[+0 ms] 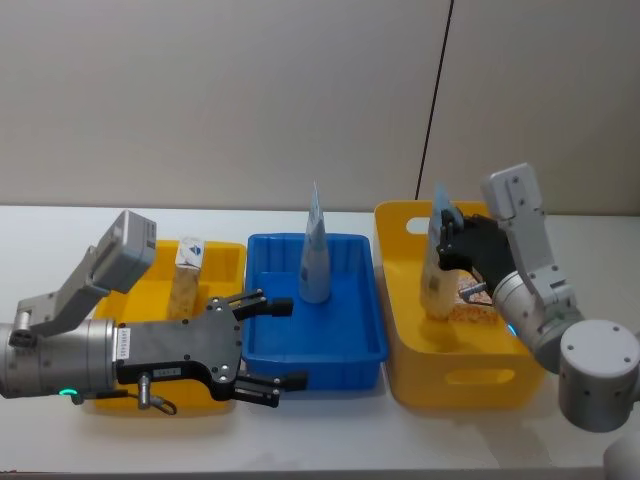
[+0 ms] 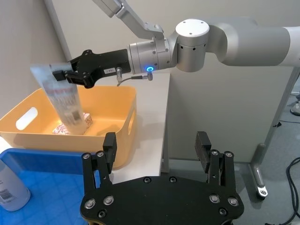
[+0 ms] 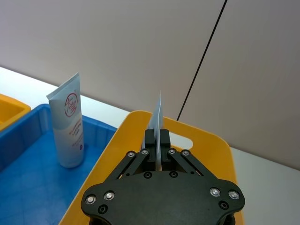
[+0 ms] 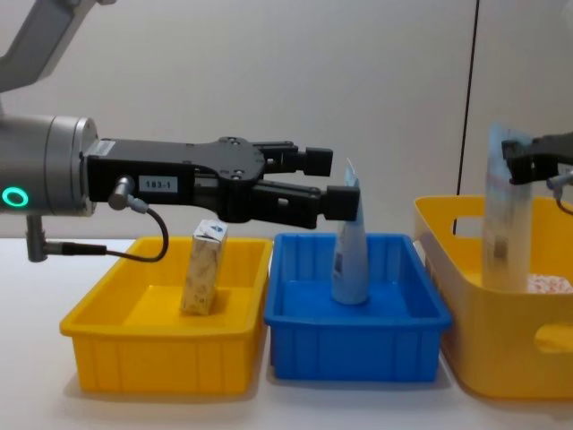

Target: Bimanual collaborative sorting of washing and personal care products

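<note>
My right gripper is shut on the top edge of a tall light-blue and white tube, held upright inside the deep yellow bin on the right. The tube reaches down beside a white box with red-orange print on the bin floor. From the right wrist, the tube's edge rises between the shut fingers. My left gripper is open and empty, over the near side of the blue bin. A white-blue tube stands in that bin. A narrow cream carton stands in the left yellow tray.
The three bins stand side by side along the white table. A black cable runs down the wall behind the deep yellow bin. The table edge drops off beside that bin.
</note>
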